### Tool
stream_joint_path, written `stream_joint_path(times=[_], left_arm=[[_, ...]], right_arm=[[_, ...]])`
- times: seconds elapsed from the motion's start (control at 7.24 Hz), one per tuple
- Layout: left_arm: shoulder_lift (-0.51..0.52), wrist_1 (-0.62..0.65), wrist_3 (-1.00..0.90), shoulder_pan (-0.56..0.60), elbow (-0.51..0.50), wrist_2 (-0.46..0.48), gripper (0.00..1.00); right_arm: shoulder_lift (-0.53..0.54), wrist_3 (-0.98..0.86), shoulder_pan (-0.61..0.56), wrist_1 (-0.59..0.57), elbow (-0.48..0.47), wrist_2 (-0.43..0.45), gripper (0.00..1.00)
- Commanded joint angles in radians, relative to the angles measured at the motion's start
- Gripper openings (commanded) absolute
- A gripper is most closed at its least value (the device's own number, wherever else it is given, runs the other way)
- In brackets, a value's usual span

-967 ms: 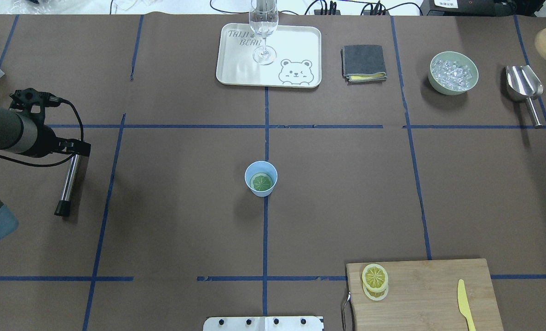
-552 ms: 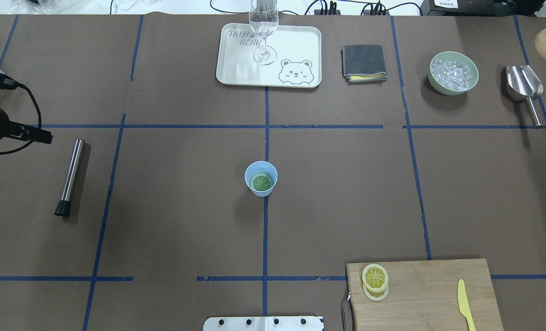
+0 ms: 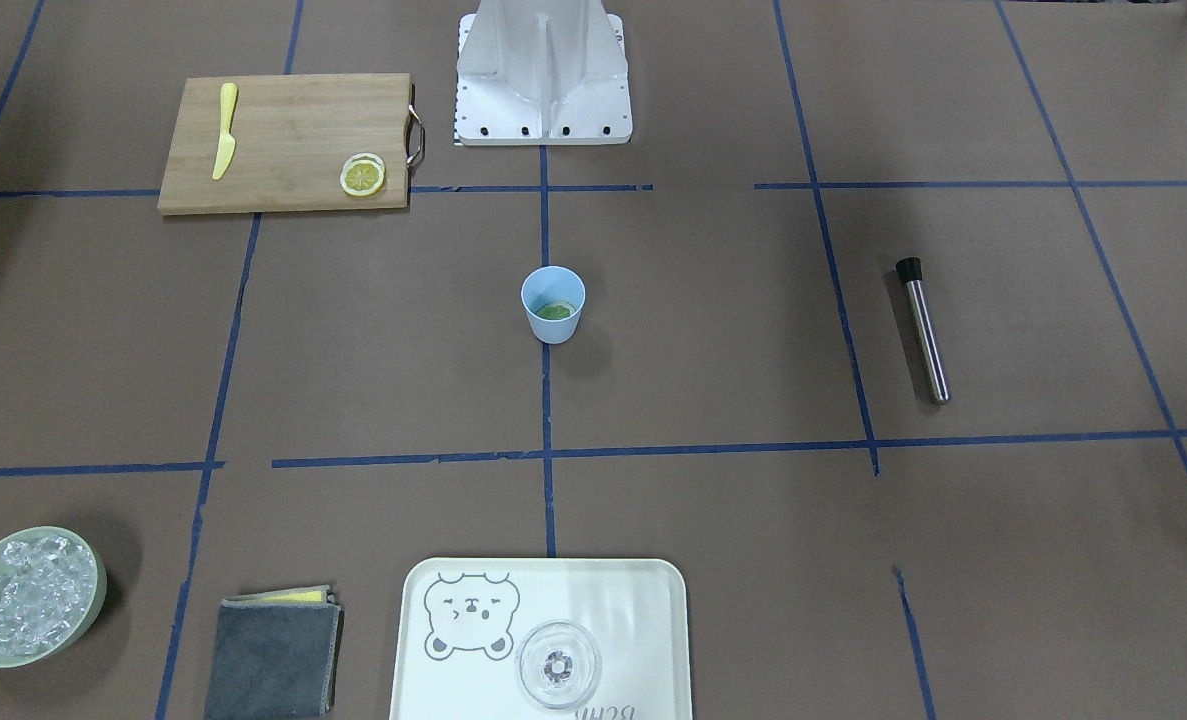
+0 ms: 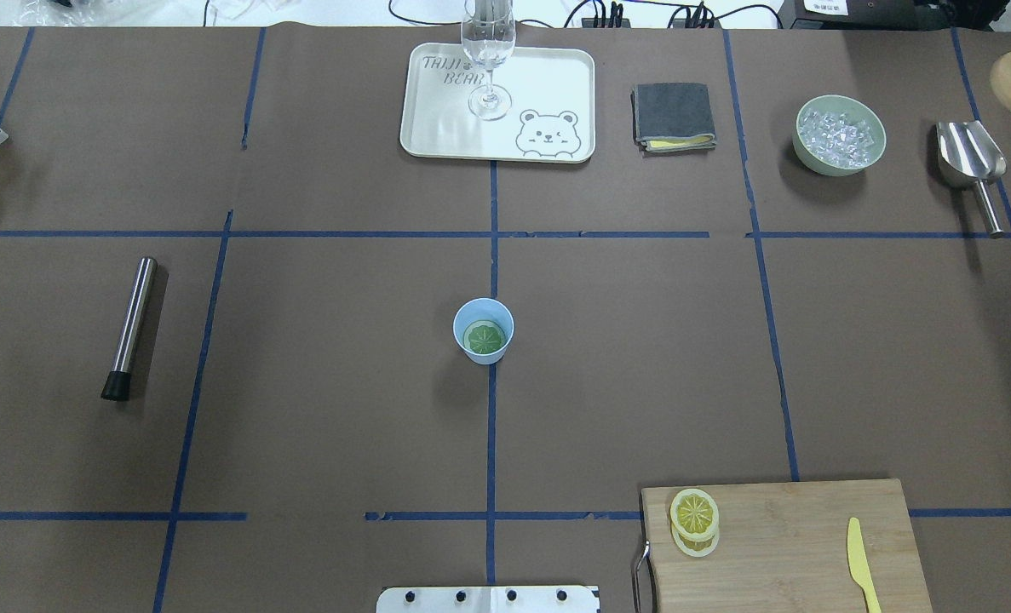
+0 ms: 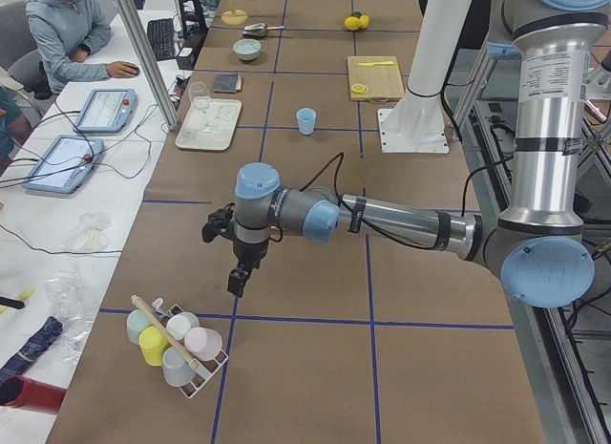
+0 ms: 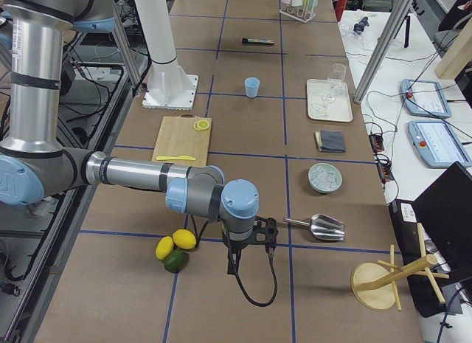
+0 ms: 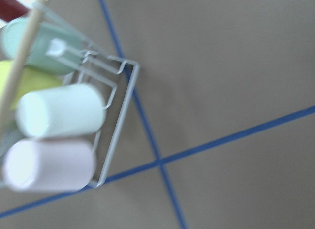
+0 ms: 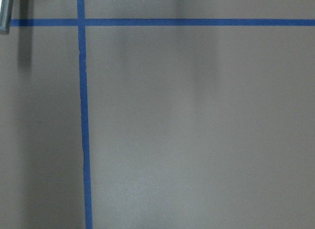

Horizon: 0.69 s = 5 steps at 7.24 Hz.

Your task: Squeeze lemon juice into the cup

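Observation:
The light blue cup (image 4: 483, 344) stands at the table's middle with a green round slice (image 4: 484, 337) at its bottom; it also shows in the front view (image 3: 553, 318). Two lemon slices (image 4: 694, 512) lie stacked on the wooden cutting board (image 4: 795, 545), at its left corner nearest the cup. My left gripper (image 5: 235, 287) hangs over the table's far left end beside a rack of cups, far from the cup. My right gripper (image 6: 233, 263) hangs over the far right end. I cannot tell whether either is open or shut. Neither wrist view shows fingers.
A steel muddler (image 4: 129, 328) lies at the left. A tray (image 4: 548, 85) with a stemmed glass (image 4: 489, 51), a grey cloth (image 4: 673, 117), a green bowl of ice (image 4: 839, 134) and a scoop (image 4: 972, 162) line the far edge. A yellow knife (image 4: 861, 564) lies on the board.
My left arm has drawn back to the left from above the muddler and has left the overhead view. The cup, the lemon slices and the muddler have not moved.

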State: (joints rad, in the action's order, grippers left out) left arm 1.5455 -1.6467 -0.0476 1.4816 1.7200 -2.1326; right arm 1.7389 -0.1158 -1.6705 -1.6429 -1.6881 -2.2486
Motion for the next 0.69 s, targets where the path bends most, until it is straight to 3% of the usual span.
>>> stream_joint_path(times=[0.0, 0.14, 0.55], left_arm=[[-0.059, 0.087, -0.117, 0.092, -0.01, -0.05, 1.0], [-0.064, 0.088, -0.12, 0.106, -0.007, -0.113, 1.0], [-0.056, 0.088, -0.12, 0.111, -0.003, -0.135, 1.0]], right_arm=[[-0.001, -0.001, 0.0, 0.0, -0.001, 0.001, 1.0], [-0.001, -0.001, 0.0, 0.0, -0.001, 0.001, 1.0], [-0.001, 0.001, 0.0, 0.0, -0.002, 0.001, 1.0]])
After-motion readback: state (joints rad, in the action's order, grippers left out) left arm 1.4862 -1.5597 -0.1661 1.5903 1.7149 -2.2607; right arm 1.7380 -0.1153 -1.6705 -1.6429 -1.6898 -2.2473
